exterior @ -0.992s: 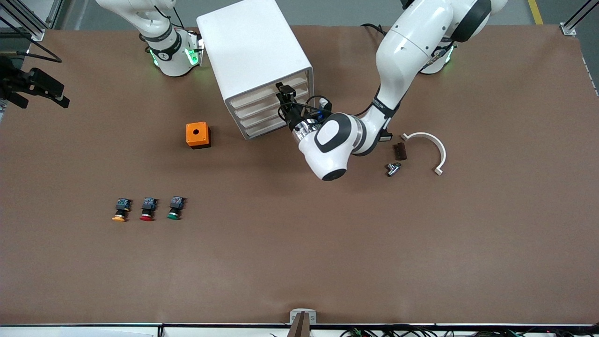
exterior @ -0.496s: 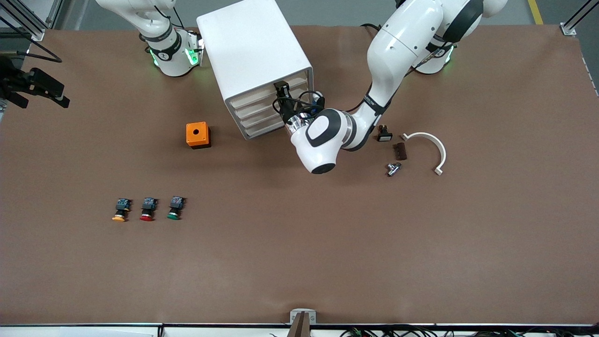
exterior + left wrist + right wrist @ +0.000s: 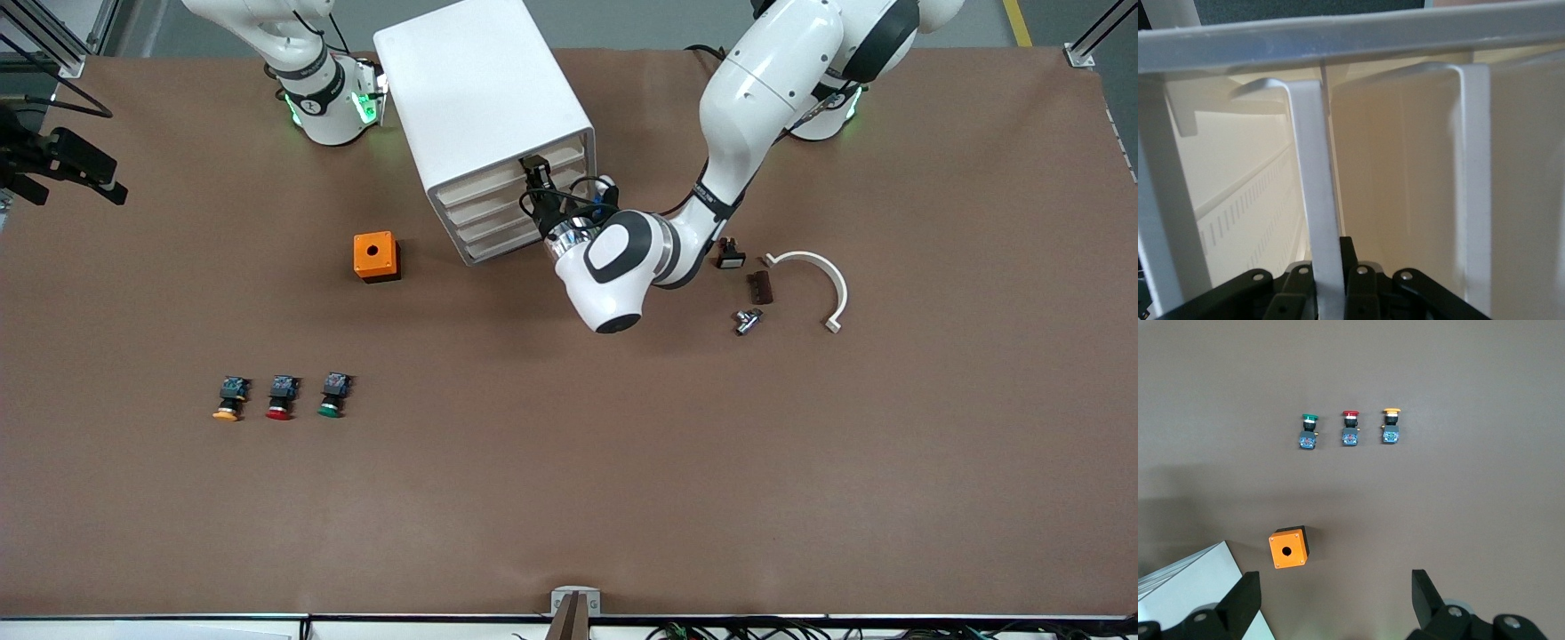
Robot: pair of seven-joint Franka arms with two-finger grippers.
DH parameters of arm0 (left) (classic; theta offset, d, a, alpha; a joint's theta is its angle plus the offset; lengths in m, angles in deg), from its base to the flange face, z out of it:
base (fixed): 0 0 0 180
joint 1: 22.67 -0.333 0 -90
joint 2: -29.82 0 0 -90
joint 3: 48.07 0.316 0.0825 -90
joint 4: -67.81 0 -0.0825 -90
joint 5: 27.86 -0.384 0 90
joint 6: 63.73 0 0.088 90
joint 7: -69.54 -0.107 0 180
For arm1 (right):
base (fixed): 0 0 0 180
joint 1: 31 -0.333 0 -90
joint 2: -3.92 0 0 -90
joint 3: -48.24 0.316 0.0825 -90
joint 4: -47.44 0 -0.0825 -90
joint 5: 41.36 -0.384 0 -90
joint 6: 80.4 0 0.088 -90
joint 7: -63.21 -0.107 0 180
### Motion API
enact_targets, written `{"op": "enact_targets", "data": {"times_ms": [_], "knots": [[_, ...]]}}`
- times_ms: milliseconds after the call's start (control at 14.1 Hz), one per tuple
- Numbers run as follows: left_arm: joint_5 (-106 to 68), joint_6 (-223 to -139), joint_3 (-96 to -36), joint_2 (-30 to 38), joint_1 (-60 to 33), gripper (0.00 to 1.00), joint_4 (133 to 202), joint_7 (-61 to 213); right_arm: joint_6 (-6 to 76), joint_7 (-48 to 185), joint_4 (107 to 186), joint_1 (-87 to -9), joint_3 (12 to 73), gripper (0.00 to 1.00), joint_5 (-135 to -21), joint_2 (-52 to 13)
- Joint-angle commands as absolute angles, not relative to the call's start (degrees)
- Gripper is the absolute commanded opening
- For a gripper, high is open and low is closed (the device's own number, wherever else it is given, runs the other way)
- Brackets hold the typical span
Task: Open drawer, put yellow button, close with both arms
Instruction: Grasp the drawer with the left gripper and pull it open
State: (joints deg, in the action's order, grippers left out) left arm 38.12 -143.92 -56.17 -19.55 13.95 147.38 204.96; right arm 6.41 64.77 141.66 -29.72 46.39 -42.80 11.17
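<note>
Waiting wide open high over the table's right-arm end, the right gripper (image 3: 1331, 600) is holding nothing, its camera looking down on the small yellow-capped push button (image 3: 229, 399), which is lying untouched on the table at the end of a row beside the red-capped button (image 3: 281, 397) and green-capped button (image 3: 332, 396). Further along, the left gripper (image 3: 536, 182) is finishing its squeeze, having moved in from a half-open stance, and its jaws are now clenching the handle rib (image 3: 1318, 200) of the shallow white plastic top drawer (image 3: 533, 169) of the big white cabinet (image 3: 471, 98). Judging by this, the drawer is gripped but not yet pulled out.
</note>
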Motion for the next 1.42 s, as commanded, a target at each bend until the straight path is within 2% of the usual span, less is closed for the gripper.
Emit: {"op": "enact_targets", "data": {"times_ms": [0, 283, 708, 992, 1346], "knots": [[39.7, -143.1, -56.2, -20.6, 10.6, 0.1, 146.6, 205.6, 6.4, 65.1, 141.0, -29.5, 46.3, 1.0, -42.8, 9.5], [40.2, -143.2, -56.0, -21.3, 6.1, 0.1, 146.5, 205.4, 7.3, 65.2, 140.9, -29.4, 46.2, 1.0, -42.7, 8.4], [40.3, -143.2, -55.5, -21.2, 1.2, 0.1, 145.8, 205.4, 9.2, 65.2, 139.6, -28.0, 46.0, 1.0, -42.8, 1.6], [40.3, -143.4, -55.3, -21.8, -0.6, 0.11, 145.1, 205.4, 9.2, 65.1, 138.8, -27.3, 46.0, 1.0, -42.4, 0.1], [40.3, -143.6, -54.9, -21.9, -0.7, 0.15, 144.9, 205.3, 13.9, 64.8, 139.0, -27.5, 46.0, 1.0, -41.3, -3.0]]}}
